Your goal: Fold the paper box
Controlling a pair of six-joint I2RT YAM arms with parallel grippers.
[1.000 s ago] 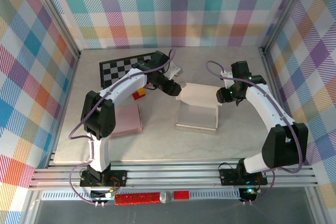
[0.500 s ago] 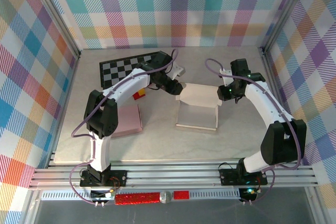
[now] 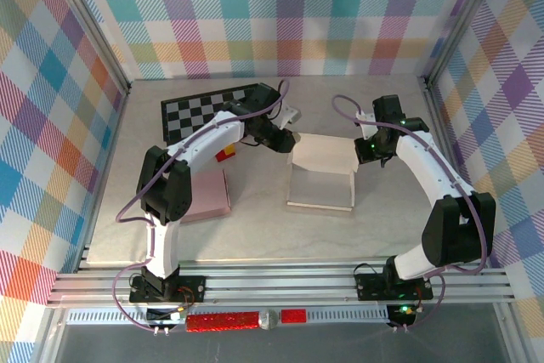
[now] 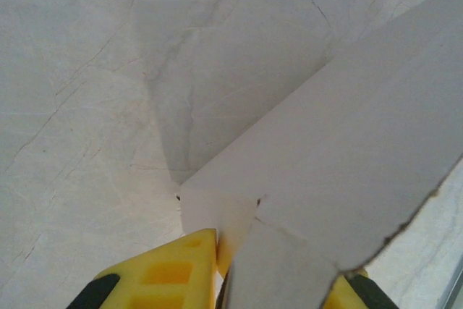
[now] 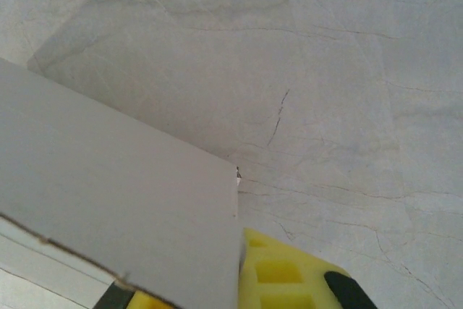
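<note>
Left arm (image 3: 204, 138): white shell links and black joint housings, mounted at the left end of the rail (image 3: 280, 282).
Right arm (image 3: 429, 167): the same white links and black joints, mounted at the rail's right end.
Left base (image 3: 161, 282): a black block on the rail, with a small green light on the rail's near side.
Right base (image 3: 395, 282): black, and lit in the same way.
Cables (image 3: 127, 210): purple, in loose loops along each arm from the rail upward.
Left gripper (image 4: 275, 276): yellow fingers with square recesses and black patches.
Right gripper (image 5: 210, 287): yellow, recessed and black-patched alike.
</note>
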